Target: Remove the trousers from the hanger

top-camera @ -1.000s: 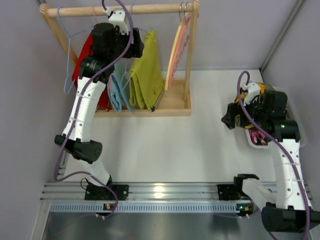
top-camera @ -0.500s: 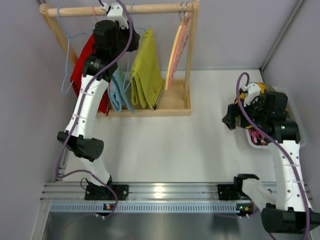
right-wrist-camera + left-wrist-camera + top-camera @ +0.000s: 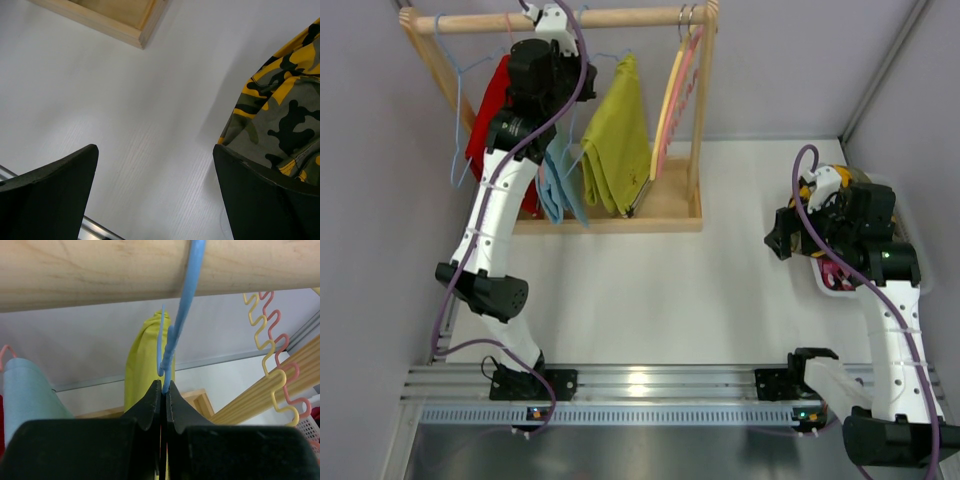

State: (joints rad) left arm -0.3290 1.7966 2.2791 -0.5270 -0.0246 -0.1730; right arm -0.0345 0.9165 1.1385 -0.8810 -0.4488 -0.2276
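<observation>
Just under wooden rail, left gripper seen with jaws pressed together on thin wire of blue hanger, which is hooked over rail above jaws. Yellow-green trousers hung straight beyond jaws; light blue trousers to left of jaws; red trousers further left. Right gripper held with jaws wide apart over table; camouflage cloth seen beside right-hand jaw.

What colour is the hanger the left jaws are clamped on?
Light blue. The hanger shows best in the left wrist view.
</observation>
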